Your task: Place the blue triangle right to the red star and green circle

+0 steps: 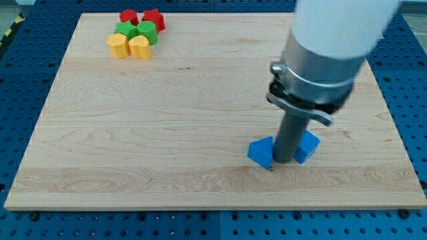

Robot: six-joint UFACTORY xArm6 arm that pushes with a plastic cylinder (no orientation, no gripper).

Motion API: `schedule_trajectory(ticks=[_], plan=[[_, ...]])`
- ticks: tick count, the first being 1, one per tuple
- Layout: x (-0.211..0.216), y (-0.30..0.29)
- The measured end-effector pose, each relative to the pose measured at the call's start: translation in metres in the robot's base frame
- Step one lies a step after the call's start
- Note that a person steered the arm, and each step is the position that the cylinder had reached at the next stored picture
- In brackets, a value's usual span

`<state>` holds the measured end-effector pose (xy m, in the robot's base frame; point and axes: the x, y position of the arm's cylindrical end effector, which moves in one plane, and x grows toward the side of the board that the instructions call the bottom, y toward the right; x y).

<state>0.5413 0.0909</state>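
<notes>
Wooden board [167,133] on a blue perforated base [413,100]. At the view's top left we see a tight cluster: yellow hexagon-ish block [117,46], yellow block [139,47] just beside it, green block [125,30] and green circle [147,32] above those, then a red block [128,17] and the red star [154,19] at the top. Well apart, toward the view's lower right, sits the blue triangle [261,151]. Our rod comes down right next to it; my tip [269,167] is at the triangle's right bottom edge, seemingly touching. Second blue block [307,146] sits on the rod's right, partly hidden, shape unclear. We carry no claw, so no open or closed state to tell.
</notes>
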Motion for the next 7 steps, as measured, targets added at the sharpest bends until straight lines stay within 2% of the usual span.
schedule_trajectory(ticks=[1, 2, 4, 5, 7], plan=[[-0.032, -0.027], [-0.030, -0.030], [0.019, 0.003], [0.021, -0.014], [-0.050, -0.052]])
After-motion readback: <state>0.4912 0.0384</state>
